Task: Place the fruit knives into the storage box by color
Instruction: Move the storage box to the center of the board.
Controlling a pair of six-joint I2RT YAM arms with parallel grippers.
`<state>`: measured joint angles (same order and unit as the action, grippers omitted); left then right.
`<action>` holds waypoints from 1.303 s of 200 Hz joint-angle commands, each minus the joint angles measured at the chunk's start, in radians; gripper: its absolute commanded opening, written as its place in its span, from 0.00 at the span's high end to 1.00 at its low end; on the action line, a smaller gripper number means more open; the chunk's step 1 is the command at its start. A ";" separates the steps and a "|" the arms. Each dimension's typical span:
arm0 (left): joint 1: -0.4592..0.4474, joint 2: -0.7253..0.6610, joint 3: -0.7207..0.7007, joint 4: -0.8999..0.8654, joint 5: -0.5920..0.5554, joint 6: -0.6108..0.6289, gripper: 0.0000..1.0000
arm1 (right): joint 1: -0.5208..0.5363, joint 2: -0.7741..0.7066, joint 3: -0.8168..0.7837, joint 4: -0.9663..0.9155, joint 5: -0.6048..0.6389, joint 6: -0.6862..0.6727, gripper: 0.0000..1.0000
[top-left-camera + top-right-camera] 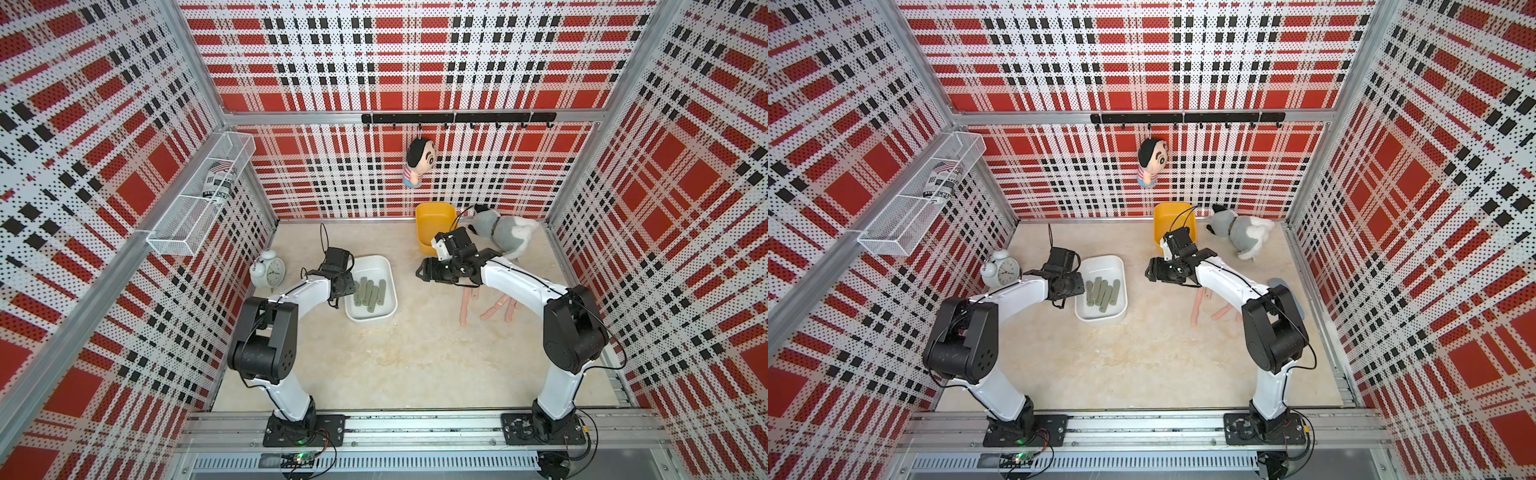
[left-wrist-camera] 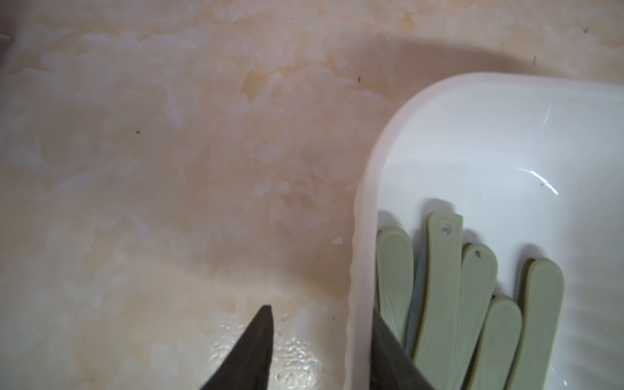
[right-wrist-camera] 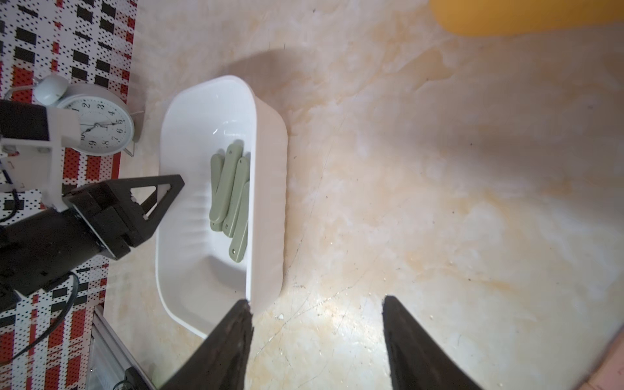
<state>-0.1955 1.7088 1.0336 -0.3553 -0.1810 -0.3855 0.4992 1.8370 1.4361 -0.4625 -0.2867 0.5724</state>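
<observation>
Left wrist view: catches the left gripper (image 2: 320,337) spread and empty, straddling one long wall of the white storage box (image 2: 472,135). One fingertip over the bare worktop (image 2: 169,169), one just inside, beside the green fruit knives (image 2: 442,287). Looks posed for reaching into that pile, or for clearing off it; cannot tell which.

Counts about five green, flat and overlapped along that wall, so probably that colour sorted. Leaves, in both top views, the pink fruit knives (image 1: 465,309) loose on the worktop, partly under the right forearm (image 1: 511,278). Likely meant for the yellow box (image 1: 434,220) by the back wall.

Finds the right gripper (image 3: 315,324) spread too, holding nothing, hovering between the two boxes. Puts the pink knives behind it, toward the arm's base: near, not touching.
</observation>
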 commanded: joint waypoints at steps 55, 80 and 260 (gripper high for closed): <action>0.001 -0.184 0.155 -0.048 0.095 0.049 0.10 | -0.156 0.095 0.136 -0.008 0.142 -0.045 0.33; -0.078 -0.232 0.219 -0.032 0.196 0.049 0.01 | -0.197 0.169 0.226 -0.019 0.179 -0.045 0.33; -0.374 -0.219 0.080 0.367 0.468 -0.107 0.02 | -0.285 0.658 0.782 -0.112 0.229 -0.026 0.49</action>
<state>-0.5674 1.4879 1.1282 -0.0437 0.2699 -0.4805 0.2256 2.4565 2.1727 -0.5369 -0.0593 0.5434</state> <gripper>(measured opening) 0.984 0.530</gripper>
